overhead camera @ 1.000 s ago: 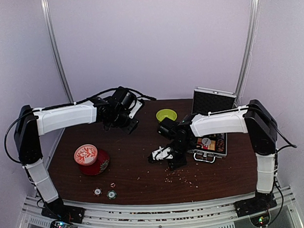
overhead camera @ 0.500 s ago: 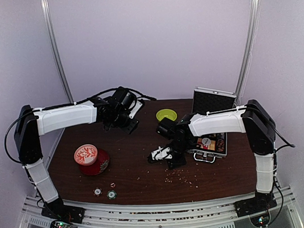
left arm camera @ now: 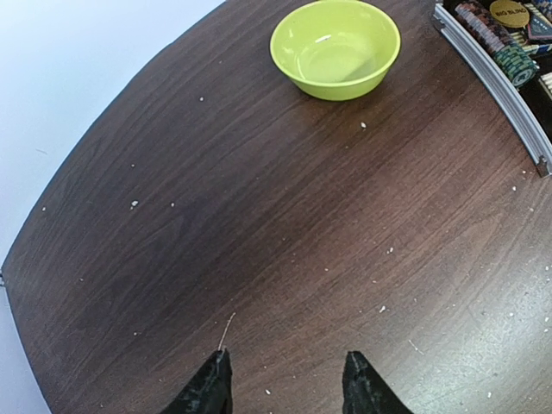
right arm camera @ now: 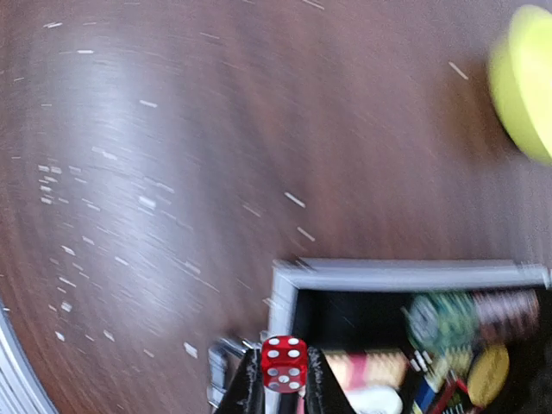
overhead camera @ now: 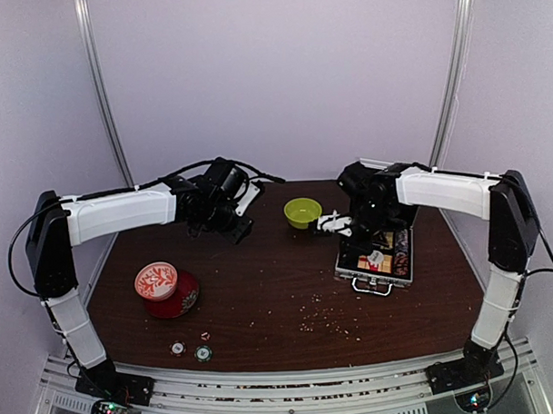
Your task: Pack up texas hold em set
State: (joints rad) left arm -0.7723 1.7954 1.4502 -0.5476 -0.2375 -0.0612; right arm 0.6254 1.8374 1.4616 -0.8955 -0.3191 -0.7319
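Observation:
The silver case (overhead camera: 355, 275) of the texas hold em set lies open at the right, lid (overhead camera: 390, 178) up, with chip rows (right arm camera: 448, 321) and cards inside. My right gripper (right arm camera: 284, 373) is shut on a tiny red die (right arm camera: 284, 362), hovering above the case's rim (right arm camera: 405, 274) at its front left corner; from above the gripper (overhead camera: 350, 243) shows over the case's left side. My left gripper (left arm camera: 285, 375) is open over bare table at the back left (overhead camera: 236, 228), nothing between its fingers. Two round chips (overhead camera: 178, 348) (overhead camera: 203, 353) and a small red speck (overhead camera: 205, 336) lie near the front left edge.
A lime-green bowl (overhead camera: 302, 209) stands just left of the case, close to the right gripper. A red-and-white patterned tin (overhead camera: 166, 288) sits at the left. Crumbs (overhead camera: 321, 323) are scattered across the dark wooden table (overhead camera: 261, 280).
My right arm has swung from the middle of the table back and to the right, to the case's left side, carrying the die. The left arm has not moved.

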